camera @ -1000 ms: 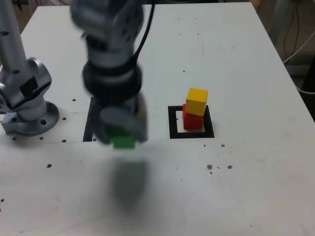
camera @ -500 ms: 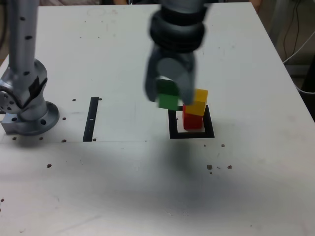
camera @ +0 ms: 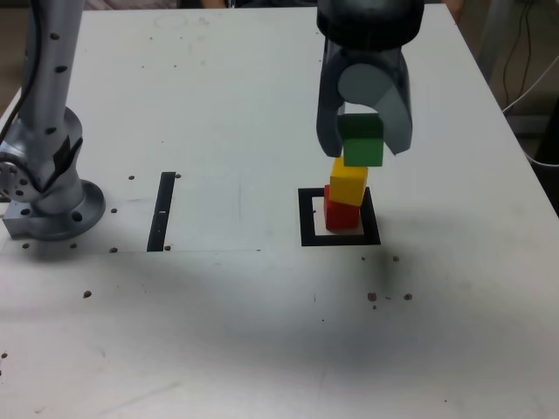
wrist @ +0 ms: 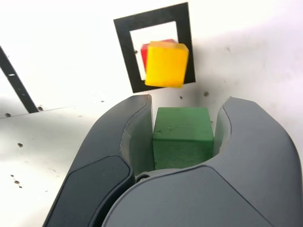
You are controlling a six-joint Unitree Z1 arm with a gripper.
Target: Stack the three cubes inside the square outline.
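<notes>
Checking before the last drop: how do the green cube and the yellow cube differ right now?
The green cube is clamped in the hand and hangs in the air; the yellow cube rests on the red cube inside the square outline. Green sits higher and slightly toward the exterior view's right of yellow. Yellow sits off-centre on red. Both look the same size.

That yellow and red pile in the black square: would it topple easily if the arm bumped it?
Probably yes. The yellow cube sits skewed on the red cube, overhanging one edge, so a nudge might slide it off. Both look small and light, likely easy to shift. Flat faces mean they would not roll.
</notes>
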